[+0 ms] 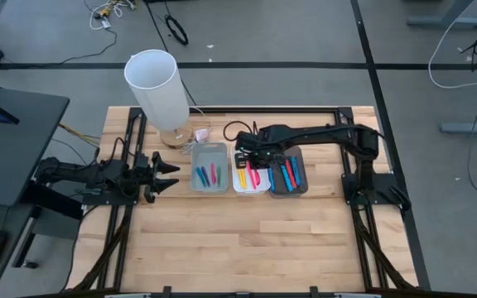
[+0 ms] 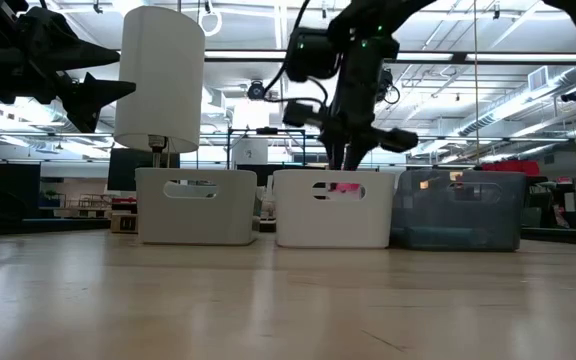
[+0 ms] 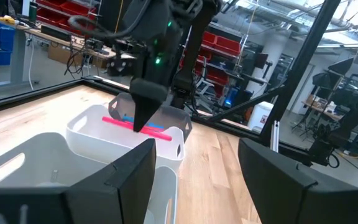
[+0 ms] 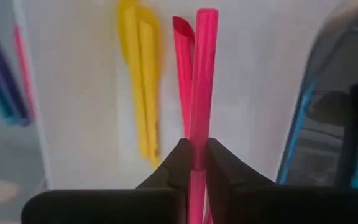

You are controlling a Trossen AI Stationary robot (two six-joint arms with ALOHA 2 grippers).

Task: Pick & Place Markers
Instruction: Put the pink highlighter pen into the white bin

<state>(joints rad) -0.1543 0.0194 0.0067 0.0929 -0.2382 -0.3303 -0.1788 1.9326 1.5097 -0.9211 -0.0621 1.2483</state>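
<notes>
Overhead, right pincer pinching pink marker hides it; left pincer spread.

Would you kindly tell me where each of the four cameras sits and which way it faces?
High view: overhead, straight down; both arms, three plastic bins.
Low view: tabletop height, facing the bins; right gripper above the white middle bin.
Left wrist view: past open left gripper towards the right arm.
Right wrist view: down onto the pink marker it grips.
Shared: left wrist also shows that marker.

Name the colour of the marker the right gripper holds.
Pink marker; right gripper is shut on it, clearest in the right wrist view.
</notes>
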